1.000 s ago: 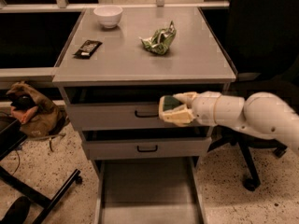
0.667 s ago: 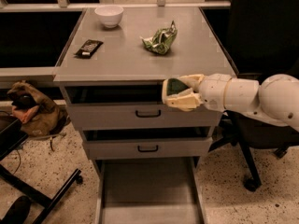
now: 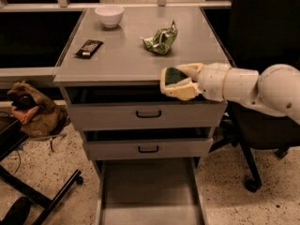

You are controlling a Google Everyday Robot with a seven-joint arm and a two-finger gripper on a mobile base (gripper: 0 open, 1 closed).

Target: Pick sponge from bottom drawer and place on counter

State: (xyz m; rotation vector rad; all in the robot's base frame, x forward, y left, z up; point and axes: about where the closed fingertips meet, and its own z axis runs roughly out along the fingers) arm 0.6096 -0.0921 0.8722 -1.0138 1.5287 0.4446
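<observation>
While the gripper point(image 3: 167, 82) hangs at the front edge of the counter point(image 3: 126, 60), towards its right corner, its two pale fingers are closed on the sponge point(image 3: 174, 75). The dark green face shows between them, so that's a firm-looking hold. The sponge sits level with the counter's lip, just in front of it and not yet over the top. Behind the gripper, the thick white arm point(image 3: 243, 86) reaches in from the right, roughly horizontal.

Down below, the bottom drawer point(image 3: 147, 196) is pulled right out, and the part of its flat grey floor in view is bare. The pick looks done: the sponge is out of the drawer and up at counter height. What's left is the place: carry it in over the top, set it down and let go.

Up on the counter there's room to land. A crumpled green snack bag point(image 3: 161, 39) lies nearest, back from the edge and just left of the gripper's line. A black wrapped bar point(image 3: 89, 47) sits over on the left, and a white bowl point(image 3: 109, 15) is at the back. The open patch along the front right looks like the natural spot, well apart from all three.
</observation>
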